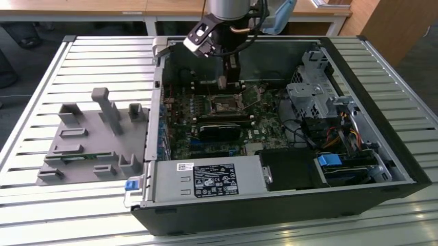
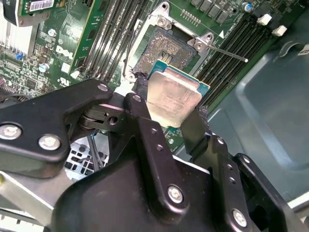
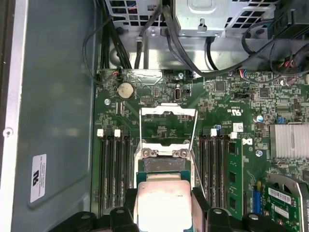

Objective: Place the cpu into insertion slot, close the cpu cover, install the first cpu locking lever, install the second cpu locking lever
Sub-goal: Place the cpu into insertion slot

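Just above the open insertion slot [image 2: 166, 48], at its twelve o'clock in the exterior view, my gripper [image 2: 170, 113] is clamped on the cpu [image 2: 174, 94], which is not yet seated. The cpu cover [image 3: 167, 110] stands raised. By my judgement, seating the chip, closing the cover and latching both locking levers [image 2: 227, 52] are left.

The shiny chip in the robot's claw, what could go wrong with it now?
The gripper pinches the chip just by two edges, so it might slip and drop. It hangs close to the open socket; landing crooked could hurt the socket. The thin lever sticks out nearby and might get bumped.
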Action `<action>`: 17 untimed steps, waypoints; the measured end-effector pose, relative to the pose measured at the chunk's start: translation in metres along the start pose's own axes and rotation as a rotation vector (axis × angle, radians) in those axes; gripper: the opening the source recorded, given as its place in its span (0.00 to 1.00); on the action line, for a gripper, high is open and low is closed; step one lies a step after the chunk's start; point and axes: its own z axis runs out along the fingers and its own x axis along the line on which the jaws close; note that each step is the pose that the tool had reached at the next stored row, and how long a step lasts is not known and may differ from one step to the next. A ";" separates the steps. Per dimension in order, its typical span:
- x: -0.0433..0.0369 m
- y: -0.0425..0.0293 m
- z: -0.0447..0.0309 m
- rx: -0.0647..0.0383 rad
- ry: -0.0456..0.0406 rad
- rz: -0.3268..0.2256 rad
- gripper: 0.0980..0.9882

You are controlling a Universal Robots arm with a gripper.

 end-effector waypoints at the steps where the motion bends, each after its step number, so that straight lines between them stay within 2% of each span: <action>1: 0.0001 -0.0001 0.0010 0.000 0.0000 0.001 0.48; 17: 0.0030 -0.0026 0.0284 -0.002 -0.0008 0.004 0.48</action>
